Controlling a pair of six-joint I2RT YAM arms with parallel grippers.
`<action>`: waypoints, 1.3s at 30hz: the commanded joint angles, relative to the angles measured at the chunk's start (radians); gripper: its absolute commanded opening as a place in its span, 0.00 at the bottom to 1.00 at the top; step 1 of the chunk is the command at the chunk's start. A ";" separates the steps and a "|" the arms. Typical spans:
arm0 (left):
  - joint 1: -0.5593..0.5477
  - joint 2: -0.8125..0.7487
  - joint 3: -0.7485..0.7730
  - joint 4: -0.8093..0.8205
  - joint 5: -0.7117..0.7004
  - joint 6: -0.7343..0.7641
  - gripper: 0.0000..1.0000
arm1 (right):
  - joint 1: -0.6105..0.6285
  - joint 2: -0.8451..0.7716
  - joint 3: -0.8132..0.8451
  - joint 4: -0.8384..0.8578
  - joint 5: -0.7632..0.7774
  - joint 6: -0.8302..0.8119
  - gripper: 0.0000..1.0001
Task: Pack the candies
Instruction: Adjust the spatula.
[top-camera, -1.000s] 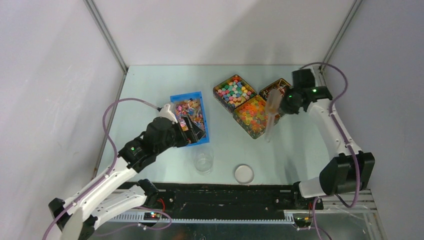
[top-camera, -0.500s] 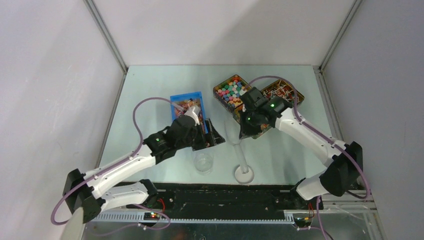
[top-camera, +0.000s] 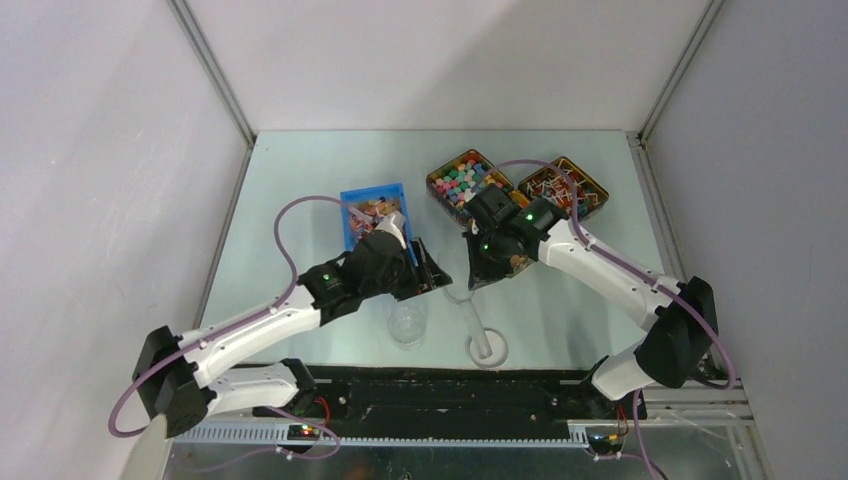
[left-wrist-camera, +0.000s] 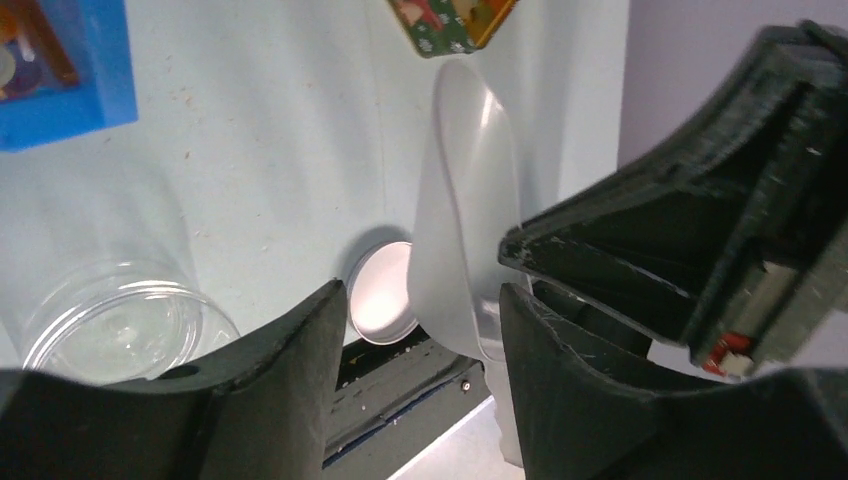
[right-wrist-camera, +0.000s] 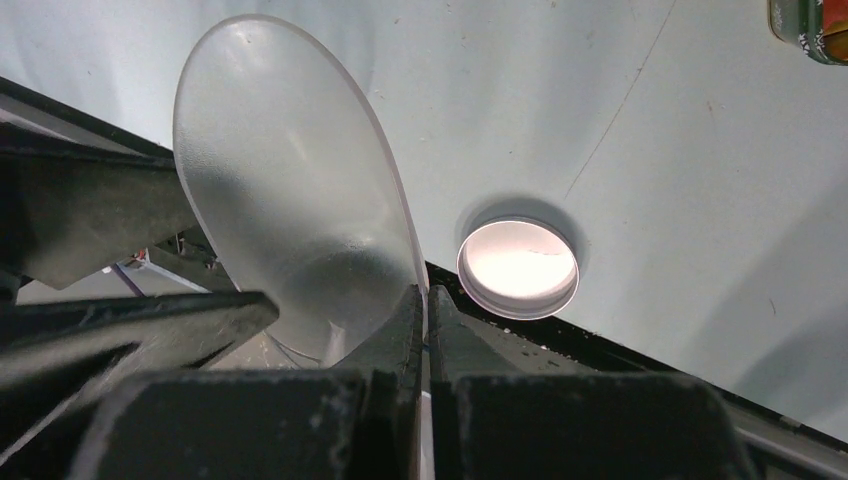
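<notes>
The right jaws are clenched on the rim of a translucent scoop (right-wrist-camera: 290, 190), holding it above the surface (top-camera: 300, 180) just right of the clear jar (top-camera: 407, 322). The left jaws stand apart on either side of that scoop, with a gap showing on one side; whether the other side touches it I cannot tell. A white lid (right-wrist-camera: 518, 268) lies right of the jar. The candies (top-camera: 372, 212) sit in a blue tray (top-camera: 372, 189) beyond the jar, partly hidden by the left arm.
</notes>
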 joint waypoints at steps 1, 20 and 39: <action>-0.007 0.045 0.070 -0.078 -0.039 0.005 0.59 | 0.014 0.010 0.048 -0.019 -0.006 0.005 0.00; -0.013 0.097 0.121 -0.179 -0.060 0.013 0.01 | 0.048 0.017 0.122 -0.032 0.006 -0.021 0.00; 0.126 -0.039 0.107 -0.451 -0.155 -0.221 0.00 | 0.210 -0.143 0.107 0.025 0.293 -0.145 0.97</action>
